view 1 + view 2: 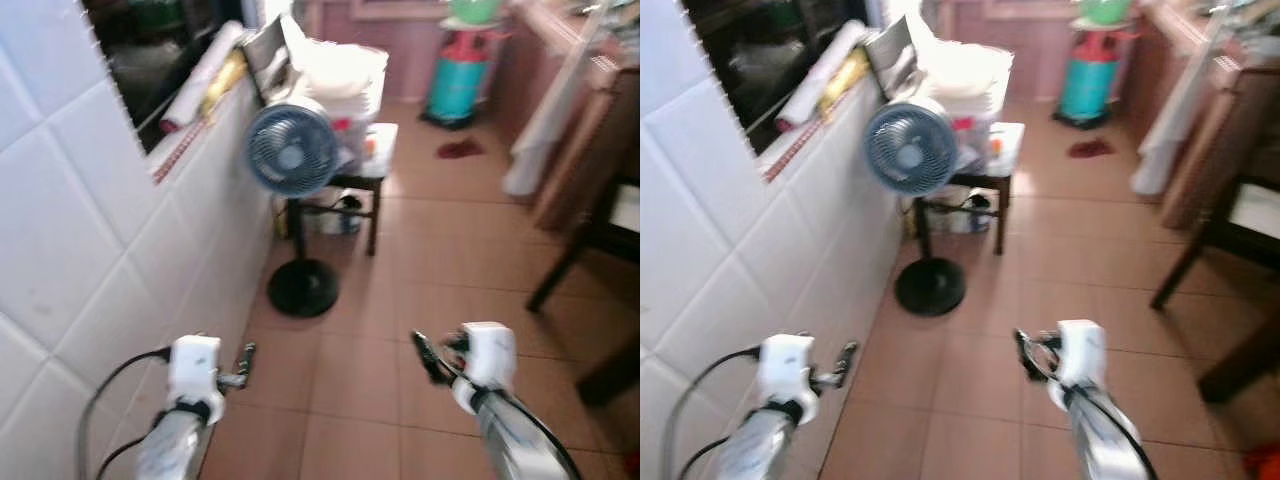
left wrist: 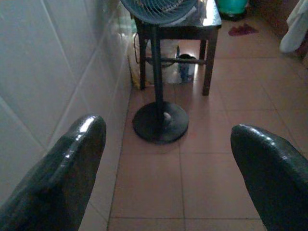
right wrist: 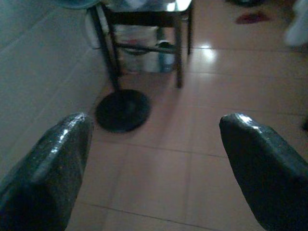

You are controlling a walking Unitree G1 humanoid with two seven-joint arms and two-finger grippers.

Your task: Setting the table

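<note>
At the bottom of the head views, two grippers, left (image 1: 243, 366) and right (image 1: 428, 357), hang spread and empty over the tiled floor (image 1: 400, 300). At centre stands one fan (image 1: 292, 150), before one chair stacked with white things. No tableware can be made out.

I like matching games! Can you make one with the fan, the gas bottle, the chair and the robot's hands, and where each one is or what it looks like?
Things:
1. fan
2. gas bottle
3. chair
4. left hand and right hand

Descriptions:
A. teal, far at the back of the room
B. open, holding nothing
C. blue, on a pole with a round black base
D. dark legs, piled with white things

Pairs: 1-C, 2-A, 3-D, 4-B
</note>
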